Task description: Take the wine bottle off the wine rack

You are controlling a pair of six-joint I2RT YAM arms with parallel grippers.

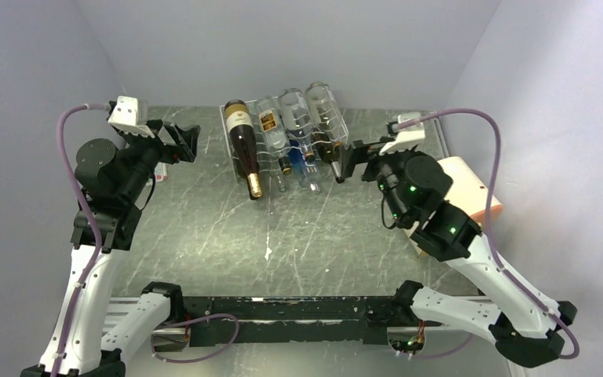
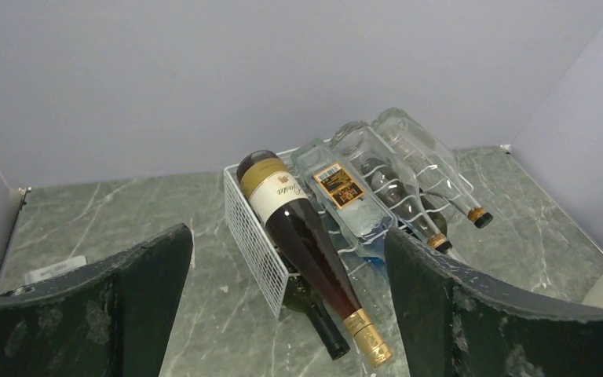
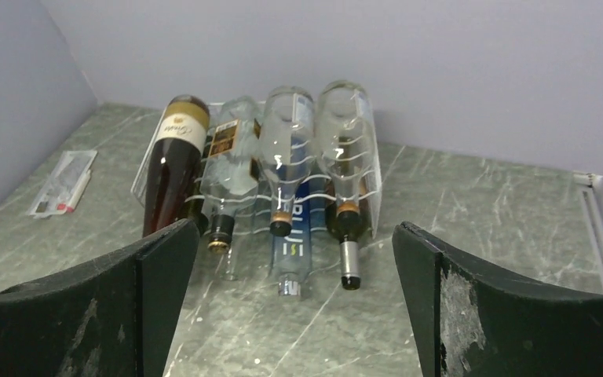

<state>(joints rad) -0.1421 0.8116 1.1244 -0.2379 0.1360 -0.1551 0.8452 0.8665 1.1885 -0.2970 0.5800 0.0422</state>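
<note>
- We found the wine bottle (image 1: 243, 149) lying in the rack (image 2: 256, 240), in the slot on the left arm's side, so nothing was off yet.
- Our left gripper (image 1: 182, 143) hung just left of the rack, jaws apart and empty.
- Our right gripper (image 1: 348, 159) sat at the rack's right end, also wide and empty.
- The reach, grasp and lift were all left to do.

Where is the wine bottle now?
Top view: the wine bottle lies in the rack's leftmost slot, far centre of the table, beside a clear bottle.
</note>
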